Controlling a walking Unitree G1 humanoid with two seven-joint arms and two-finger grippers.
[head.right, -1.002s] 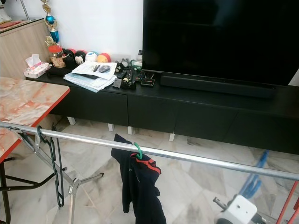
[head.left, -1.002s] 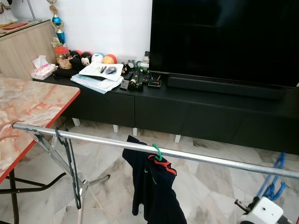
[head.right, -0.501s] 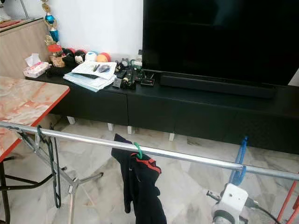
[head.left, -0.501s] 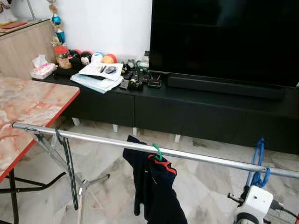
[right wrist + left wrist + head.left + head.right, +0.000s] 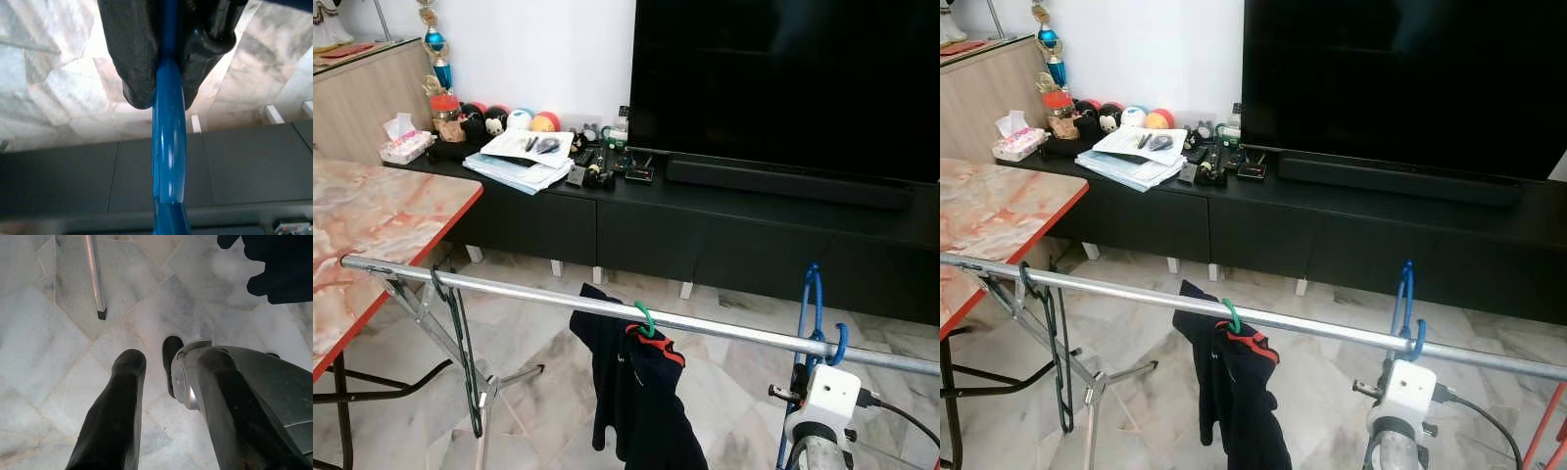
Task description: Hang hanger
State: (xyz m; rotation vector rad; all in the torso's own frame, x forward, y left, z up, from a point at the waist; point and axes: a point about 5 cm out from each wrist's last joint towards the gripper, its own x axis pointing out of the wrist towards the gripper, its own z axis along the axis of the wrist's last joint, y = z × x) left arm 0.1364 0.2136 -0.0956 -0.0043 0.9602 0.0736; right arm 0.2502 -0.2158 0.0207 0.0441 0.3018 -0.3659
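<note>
Right gripper [image 5: 164, 85]: fingers clenched on the blue hanger [image 5: 815, 313], held up at the silver rail [image 5: 538, 296], its hook curling over the rail well right of the dark garment [image 5: 641, 397]. That garment hangs from the rail on a green hanger [image 5: 644, 318]. A black hanger [image 5: 460, 343] hangs near the rail's left end. Left gripper [image 5: 146, 377] low over marble floor [image 5: 44, 357], fingers released, grasping nothing.

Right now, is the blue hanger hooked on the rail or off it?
On: the blue hanger's hook curls over the metal rail, while the right pincer is clamped on it.
</note>
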